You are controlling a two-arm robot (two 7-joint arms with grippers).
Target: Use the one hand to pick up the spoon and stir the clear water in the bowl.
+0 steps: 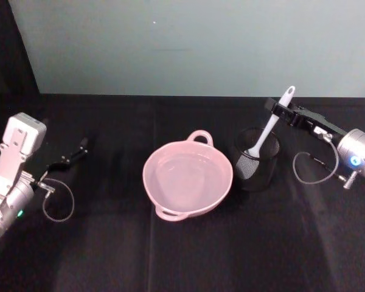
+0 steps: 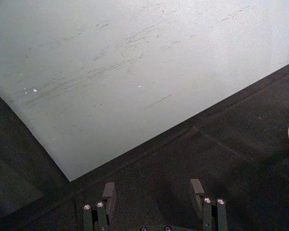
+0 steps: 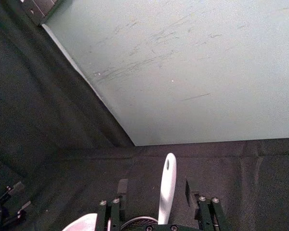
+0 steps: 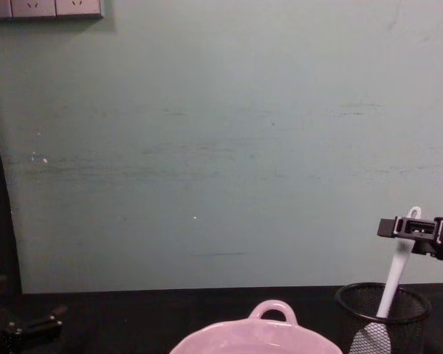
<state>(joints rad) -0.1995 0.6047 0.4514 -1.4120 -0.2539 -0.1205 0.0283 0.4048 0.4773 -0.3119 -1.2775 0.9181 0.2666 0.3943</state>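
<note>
1. We see the left arm [image 1: 12, 164] at the left edge of the head view, bent at the wrist and angled forward and inward.
2. The left gripper [image 1: 82, 146] sits low and points ahead and toward the middle. In the left wrist view we find its jaws standing wide apart.
3. The right arm comes in from the right edge. Its silver wrist [image 1: 362, 155] carries a looping grey cable [image 1: 304, 170].
4. The right gripper [image 1: 278, 108] is held higher up and points leftward. In the right wrist view we see its fingers [image 3: 121, 185] parted.
</note>
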